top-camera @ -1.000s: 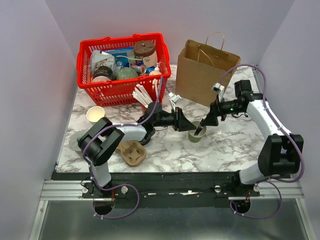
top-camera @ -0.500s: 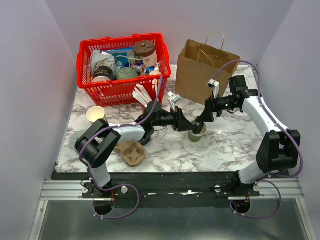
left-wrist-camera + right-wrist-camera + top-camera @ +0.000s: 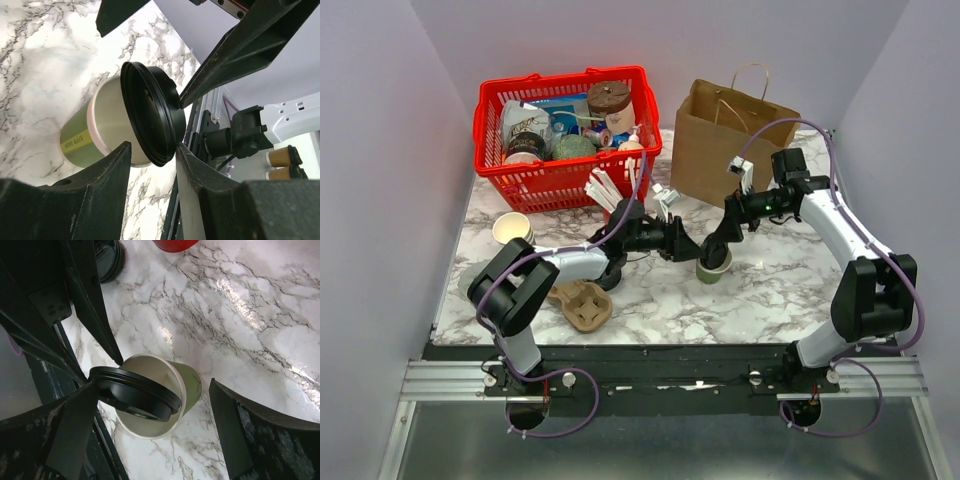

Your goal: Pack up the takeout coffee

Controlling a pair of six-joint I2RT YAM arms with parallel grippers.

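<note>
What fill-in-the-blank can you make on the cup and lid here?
1. The lid sits ___ on the cup, not seated.
2. The left gripper touches the lid; the right gripper is ___, straddling the cup.
3. The basket is ___ in colour.
Missing words: tilted; open; red.

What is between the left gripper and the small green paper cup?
The round black plastic lid, tilted across the green paper cup's mouth, not seated; the left wrist view shows it.
</note>
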